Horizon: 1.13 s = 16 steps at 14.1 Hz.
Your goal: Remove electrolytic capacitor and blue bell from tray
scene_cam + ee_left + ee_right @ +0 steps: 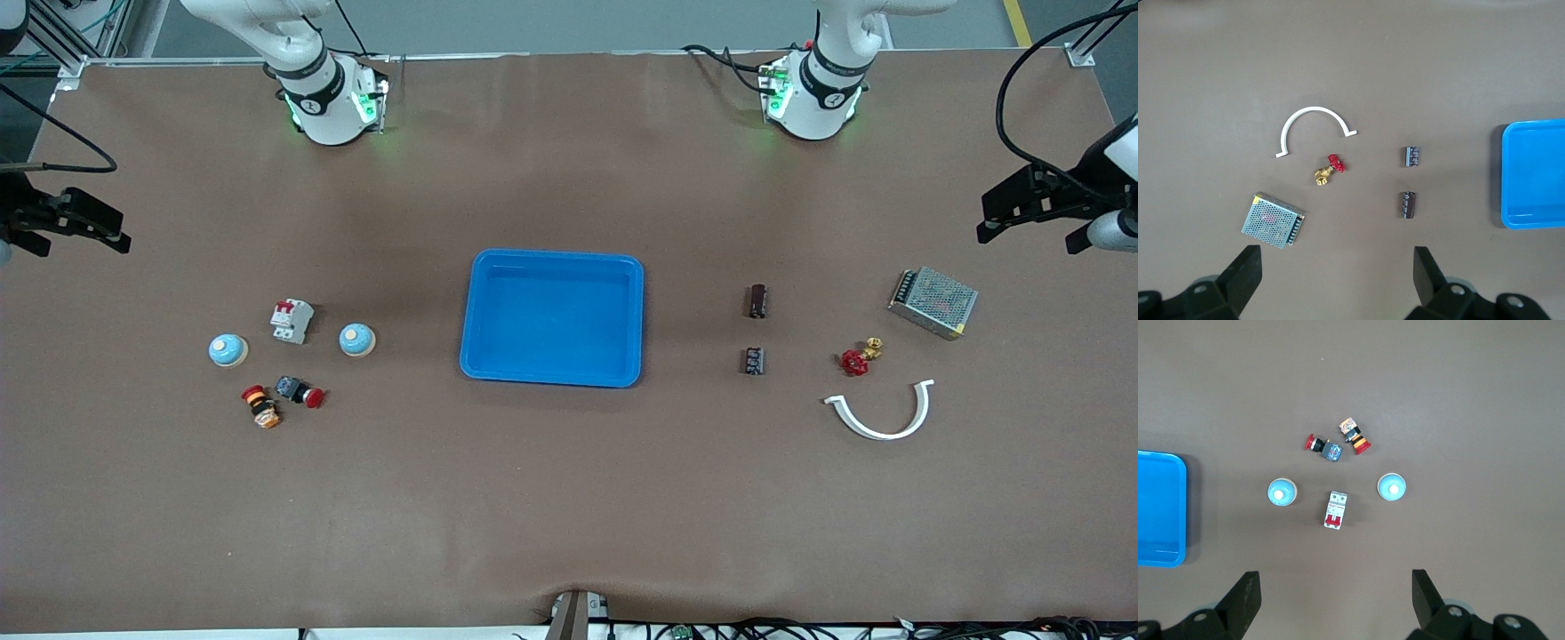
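Two dark capacitors lie toward the left arm's end of the blue tray point(471, 307): one point(757, 300) farther from the front camera, one point(755, 361) nearer. They also show in the left wrist view point(1408, 204) point(1412, 156). Two light-blue bells point(228, 349) point(356, 339) stand toward the right arm's end; the right wrist view shows them too point(1391, 486) point(1281, 492). My left gripper point(982, 220) point(1337, 257) is open and empty, in the air over the left arm's table end. My right gripper point(111, 229) point(1335, 577) is open and empty over the right arm's end.
A white circuit breaker point(292, 320) stands between the bells, with two red push buttons point(260, 406) point(300, 391) nearer the front camera. Near the capacitors are a red valve point(858, 358), a white half-ring clamp point(880, 418) and a metal mesh power supply point(933, 302).
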Available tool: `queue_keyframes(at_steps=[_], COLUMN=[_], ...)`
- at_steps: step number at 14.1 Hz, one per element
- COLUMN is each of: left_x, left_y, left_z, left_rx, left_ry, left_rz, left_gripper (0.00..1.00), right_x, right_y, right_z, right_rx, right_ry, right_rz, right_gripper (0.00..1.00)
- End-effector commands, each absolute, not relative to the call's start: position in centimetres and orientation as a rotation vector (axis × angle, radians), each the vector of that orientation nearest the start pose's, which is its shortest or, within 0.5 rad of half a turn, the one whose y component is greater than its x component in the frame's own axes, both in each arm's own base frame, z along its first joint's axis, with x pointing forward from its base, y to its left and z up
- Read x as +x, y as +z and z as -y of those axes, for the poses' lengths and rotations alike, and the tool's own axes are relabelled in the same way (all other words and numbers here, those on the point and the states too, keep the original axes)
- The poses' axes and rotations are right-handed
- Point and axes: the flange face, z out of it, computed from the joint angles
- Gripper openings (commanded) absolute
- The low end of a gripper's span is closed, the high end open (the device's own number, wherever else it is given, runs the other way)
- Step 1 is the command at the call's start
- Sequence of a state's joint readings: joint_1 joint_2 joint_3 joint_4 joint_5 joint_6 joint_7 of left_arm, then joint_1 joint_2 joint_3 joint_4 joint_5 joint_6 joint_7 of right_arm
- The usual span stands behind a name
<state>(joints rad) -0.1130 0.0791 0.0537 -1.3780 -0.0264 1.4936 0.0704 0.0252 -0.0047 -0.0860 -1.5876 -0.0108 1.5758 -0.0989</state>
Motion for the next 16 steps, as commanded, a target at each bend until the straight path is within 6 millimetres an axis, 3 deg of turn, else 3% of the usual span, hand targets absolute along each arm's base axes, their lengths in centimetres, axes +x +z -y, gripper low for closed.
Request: queue_keyframes(at_steps=[1,3,6,11,16], left_x=[56.4,56.6,57.1,57.5,58.0], left_y=[66.6,66.2,65.3,64.2,63.6], left_z=[3.6,3.6,3.9,6.3,6.4], left_rx=[-3.152,-3.125,-3.122,-3.086,-3.086], left_ry=[-0.077,-0.065,-0.041,-0.014,-0.017], left_rz=[-0.167,-0.172,-0.184,-0.257,-0.256], left_gripper=[1.00,1.00,1.00,1.00,1.00], right_x=[55.1,55.0,55.1,55.1,55.2], right_y=[63.1,63.6,63.6,63.3,63.4], right_z=[4.2,5.2,5.0,4.7,4.5], right_rx=[-3.156,-3.156,-3.156,-3.155,-3.155], right_ry=[-0.010,-0.025,-0.022,-0.015,-0.020], right_rz=[0.014,-0.012,-0.008,0.000,0.007], right_gripper=[1.00,1.00,1.00,1.00,1.00])
